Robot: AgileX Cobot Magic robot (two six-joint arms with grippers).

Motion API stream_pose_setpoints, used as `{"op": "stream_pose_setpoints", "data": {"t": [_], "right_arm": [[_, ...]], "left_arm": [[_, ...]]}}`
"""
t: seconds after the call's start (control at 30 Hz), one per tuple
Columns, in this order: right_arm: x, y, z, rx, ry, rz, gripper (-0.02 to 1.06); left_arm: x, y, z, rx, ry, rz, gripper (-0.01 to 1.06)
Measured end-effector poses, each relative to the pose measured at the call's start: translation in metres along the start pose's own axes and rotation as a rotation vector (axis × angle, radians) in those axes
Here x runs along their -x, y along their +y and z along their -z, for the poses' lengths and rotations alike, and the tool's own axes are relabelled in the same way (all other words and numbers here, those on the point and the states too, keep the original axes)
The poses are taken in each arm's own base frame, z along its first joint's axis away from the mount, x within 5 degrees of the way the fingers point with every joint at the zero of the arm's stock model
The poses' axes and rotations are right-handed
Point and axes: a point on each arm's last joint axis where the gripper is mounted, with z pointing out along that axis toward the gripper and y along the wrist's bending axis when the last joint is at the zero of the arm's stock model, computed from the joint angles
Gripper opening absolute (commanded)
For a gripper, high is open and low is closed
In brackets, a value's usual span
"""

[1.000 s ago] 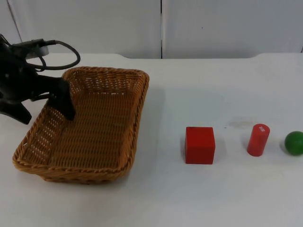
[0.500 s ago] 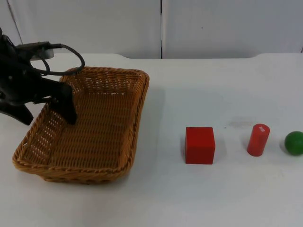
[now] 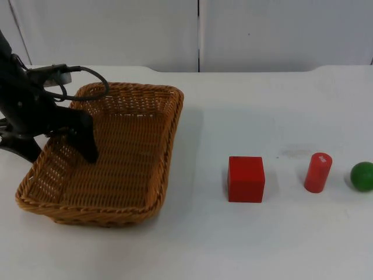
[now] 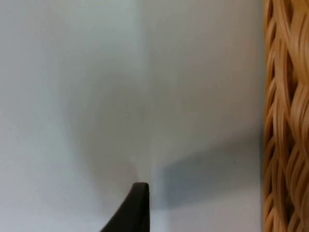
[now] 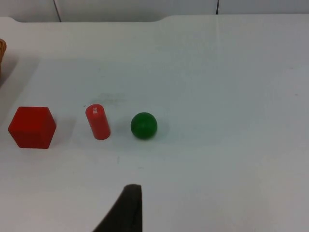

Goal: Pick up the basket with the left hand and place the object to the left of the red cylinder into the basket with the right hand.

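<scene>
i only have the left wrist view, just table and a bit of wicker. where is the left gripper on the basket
Observer: Left gripper straddles the basket's left wall, one finger inside.
Operator: is the basket up yet
Observer: It looks flat on the table, not lifted.
Operator: whats left of the cylinder
Observer: A red cube sits left of the red cylinder; a green ball sits right of it.
Operator: right gripper?
Observer: Its wrist view looks from well above those three.
</scene>
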Motion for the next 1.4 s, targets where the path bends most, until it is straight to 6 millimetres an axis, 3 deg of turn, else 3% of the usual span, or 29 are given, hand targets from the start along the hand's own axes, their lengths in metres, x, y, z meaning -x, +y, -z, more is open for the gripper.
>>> {"op": "stream_pose_setpoints", "data": {"t": [0.1,0.27,0.3,0.4,0.47,0.5,0.57,0.93,1.4], "right_arm": [[0.0,0.0,0.0,0.0,0.0,0.0,1.05],[0.0,0.0,0.0,0.0,0.0,0.002,1.05],[0.0,0.0,0.0,0.0,0.0,0.004,1.05],[0.0,0.0,0.0,0.0,0.0,0.004,1.05],[0.0,0.0,0.0,0.0,0.0,0.004,1.05],[0.0,0.0,0.0,0.0,0.0,0.004,1.05],[0.0,0.0,0.0,0.0,0.0,0.004,1.05],[0.0,0.0,0.0,0.0,0.0,0.004,1.05],[0.0,0.0,0.0,0.0,0.0,0.014,1.05]], "left_arm": [[-0.001,0.0,0.0,-0.004,0.009,0.002,0.89],[-0.001,0.0,0.0,-0.007,0.018,0.007,0.49],[-0.002,-0.001,0.0,-0.009,0.022,0.013,0.49],[-0.004,-0.002,0.0,-0.02,0.046,0.019,0.31],[-0.004,-0.002,0.0,-0.025,0.052,0.023,0.11],[-0.005,-0.002,0.0,-0.028,0.056,0.026,0.11],[-0.005,-0.004,0.0,-0.044,0.058,0.063,0.0],[-0.007,-0.007,0.004,-0.059,0.086,0.118,0.0],[-0.011,-0.032,0.069,-0.112,0.061,0.134,0.0]]}}
